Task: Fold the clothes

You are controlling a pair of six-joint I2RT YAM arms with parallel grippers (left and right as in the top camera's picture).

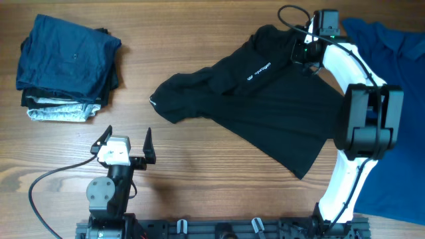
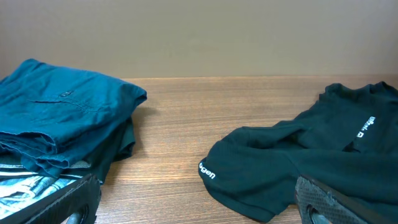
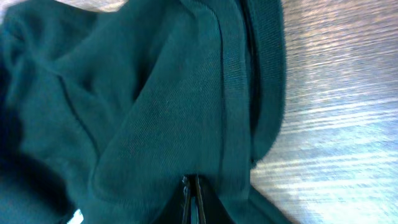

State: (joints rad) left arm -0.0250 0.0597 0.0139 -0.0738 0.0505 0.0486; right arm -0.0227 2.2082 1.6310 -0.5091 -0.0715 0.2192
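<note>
At the bench's [image 1: 199, 179] far right, right gripper [image 3: 191, 194] jaws clenched on black shirt [image 1: 265, 106], collar end. Shirt spreads centre-right, one sleeve trailing left. Left gripper [image 1: 126, 141] jaws released, well apart. Right arm nearer.

Bare table [image 1: 219, 179] lies open at 6 o'clock. The folded stack [image 1: 66, 66] blocks 10 o'clock, the black shirt [image 1: 265, 99] the centre, the blue shirt [image 1: 405, 53] 3 o'clock.
</note>
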